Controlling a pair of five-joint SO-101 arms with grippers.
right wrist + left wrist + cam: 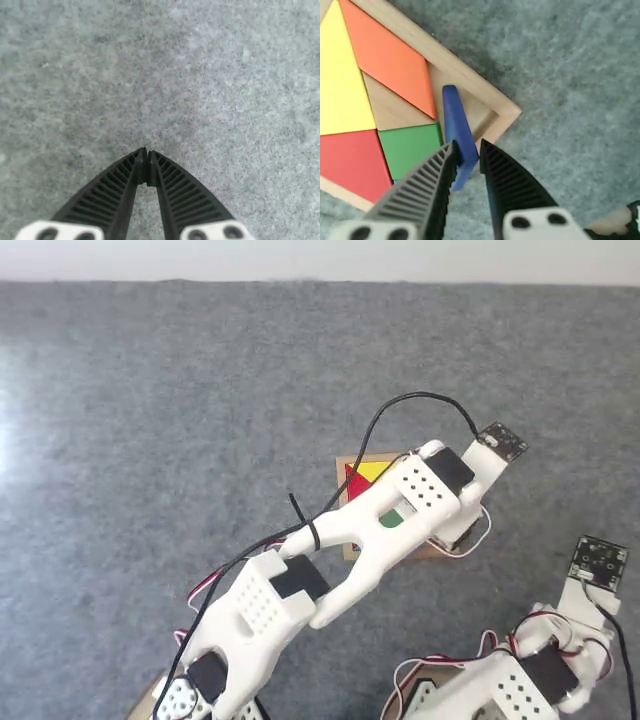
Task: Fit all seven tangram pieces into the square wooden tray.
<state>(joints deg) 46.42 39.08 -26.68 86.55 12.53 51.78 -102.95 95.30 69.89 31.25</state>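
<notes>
The left end effector [468, 150] is closed to a narrow gap on the blue piece [456, 120], its ribbed fingers [435, 185] pressing the piece's flat faces. The piece stands on edge and does not lie flat. It rises just beyond the fingertips, over the bare wooden pocket at the corner of the tray [507, 112], with its near end reaching back across the rim.

Beside it lies the green piece [410, 147], flat in the tray (touching the blue one, or very nearly). The red piece [350, 160] sits next to the green, and the yellow piece [340, 85] and orange piece [387, 60] lie farther in.

The right end effector [146, 162] is shut tight with nothing between its tips, hanging over the grey worktop [200, 75] well apart from the tray.
</notes>
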